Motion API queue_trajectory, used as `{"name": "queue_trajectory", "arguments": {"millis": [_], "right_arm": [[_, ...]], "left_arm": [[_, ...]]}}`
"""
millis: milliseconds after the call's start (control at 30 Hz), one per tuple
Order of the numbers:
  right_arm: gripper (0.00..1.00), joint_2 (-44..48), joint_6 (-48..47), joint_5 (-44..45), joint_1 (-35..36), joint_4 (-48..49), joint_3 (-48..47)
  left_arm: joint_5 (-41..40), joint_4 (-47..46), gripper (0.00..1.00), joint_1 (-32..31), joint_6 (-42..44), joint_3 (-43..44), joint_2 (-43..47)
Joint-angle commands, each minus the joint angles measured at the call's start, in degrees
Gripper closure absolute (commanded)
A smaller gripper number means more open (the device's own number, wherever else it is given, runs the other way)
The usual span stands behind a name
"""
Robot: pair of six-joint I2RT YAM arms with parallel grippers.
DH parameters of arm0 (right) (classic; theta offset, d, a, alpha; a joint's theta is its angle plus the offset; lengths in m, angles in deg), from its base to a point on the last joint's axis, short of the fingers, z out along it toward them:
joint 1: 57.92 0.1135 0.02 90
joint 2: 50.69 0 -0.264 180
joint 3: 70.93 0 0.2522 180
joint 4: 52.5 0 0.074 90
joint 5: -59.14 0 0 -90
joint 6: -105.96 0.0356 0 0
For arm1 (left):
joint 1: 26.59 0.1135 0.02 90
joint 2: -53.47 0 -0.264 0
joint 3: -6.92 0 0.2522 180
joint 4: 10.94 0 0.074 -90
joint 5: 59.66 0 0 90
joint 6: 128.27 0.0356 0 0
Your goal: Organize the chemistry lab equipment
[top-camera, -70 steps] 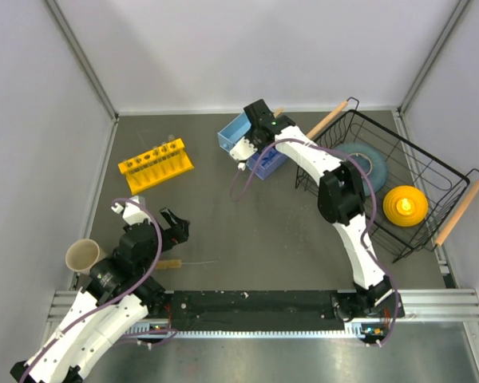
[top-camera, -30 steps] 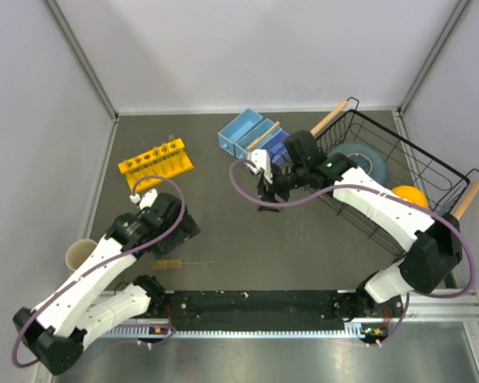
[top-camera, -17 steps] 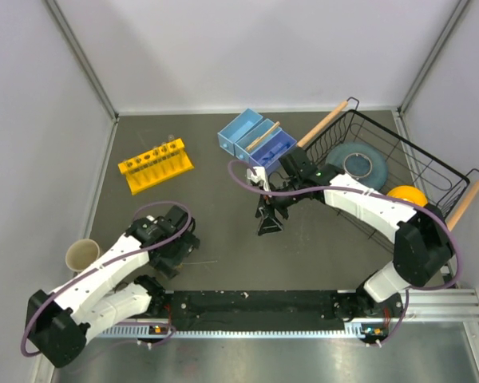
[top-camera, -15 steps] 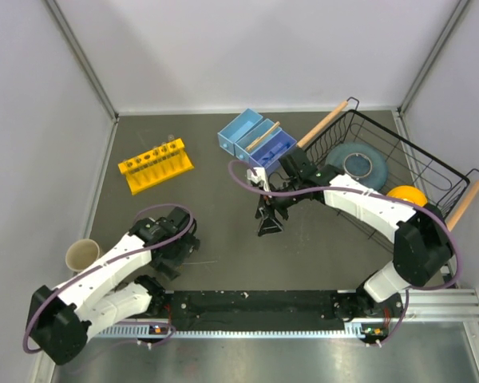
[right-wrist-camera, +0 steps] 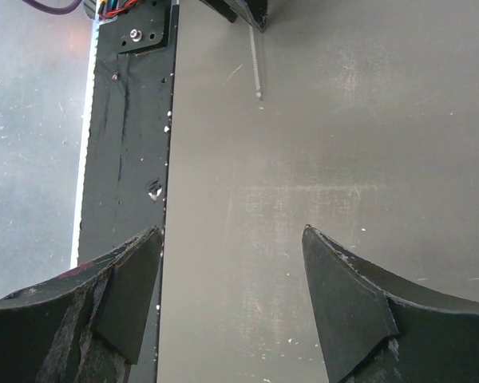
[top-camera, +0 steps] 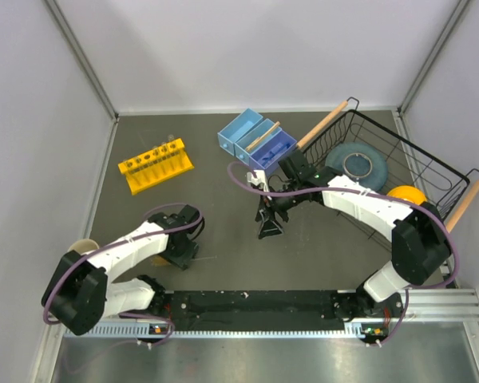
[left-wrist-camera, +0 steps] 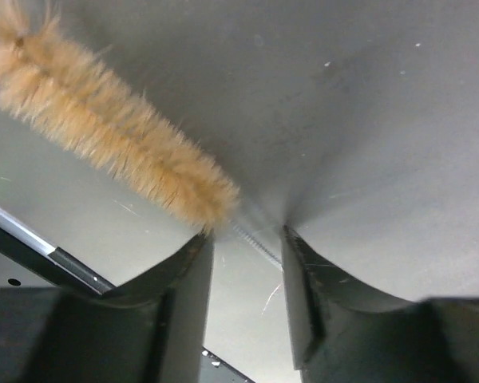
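Observation:
The tan bristle brush (left-wrist-camera: pixel 104 136) lies on the grey table near the front left. Its thin wire handle (left-wrist-camera: pixel 255 243) runs between the fingers of my left gripper (left-wrist-camera: pixel 246 235), which is lowered over it (top-camera: pixel 178 254). The jaws are half closed with gaps still showing beside the wire. My right gripper (top-camera: pixel 267 227) hangs open over bare table (right-wrist-camera: pixel 231 231) in the middle. Thin glass tubes stand in a yellow rack (top-camera: pixel 154 165) at the back left. A flat wooden stick (top-camera: pixel 262 136) lies across the blue box (top-camera: pixel 241 132).
A black wire basket (top-camera: pixel 431 171) with wooden handles sits at the right, holding a grey-blue plate (top-camera: pixel 359 163) and a yellow bowl (top-camera: pixel 407 194). A tan cup (top-camera: pixel 81 246) is partly hidden behind the left arm. The black base rail (top-camera: pixel 255 303) runs along the front.
My left gripper has dropped onto the brush near the front and its jaws have narrowed around the wire handle. The right gripper has moved well toward the front and opened.

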Motion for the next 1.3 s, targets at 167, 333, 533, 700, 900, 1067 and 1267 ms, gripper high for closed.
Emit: {"name": "queue_trajectory", "arguments": {"millis": [167, 333, 533, 700, 900, 1067, 1267], "right_arm": [[0.28, 1.72, -1.86, -0.91, 0.08, 1.46, 0.50], [0.28, 2.16, -2.22, -0.47, 0.08, 1.46, 0.68], [0.28, 2.95, -2.83, 0.33, 0.00, 1.46, 1.12], [0.28, 3.83, -2.57, 0.41, 0.00, 1.55, 1.12], [0.28, 6.99, 3.83, 0.14, 0.00, 3.56, -1.42], [0.26, 8.49, 18.49, 4.96, -0.18, 7.78, -7.47], [0.25, 6.03, 45.39, 20.06, -0.18, 10.69, -17.14]], "left_arm": [[0.01, -2.70, 0.78, 0.30, 0.35, -0.67, -2.41], [-0.60, -3.40, 0.90, 0.30, 5.62, 1.51, -1.71], [2.90, -8.31, 1.00, 0.30, 19.32, 4.51, 1.36], [13.94, -21.98, 1.00, 0.12, 39.87, 2.94, 8.65], [28.20, -38.45, 1.00, 0.12, 55.53, -1.46, 20.17], [35.34, -49.27, 1.00, -0.49, 67.05, -0.94, 24.92], [40.17, -55.49, 1.00, -0.93, 69.35, 4.51, 20.54]]}}
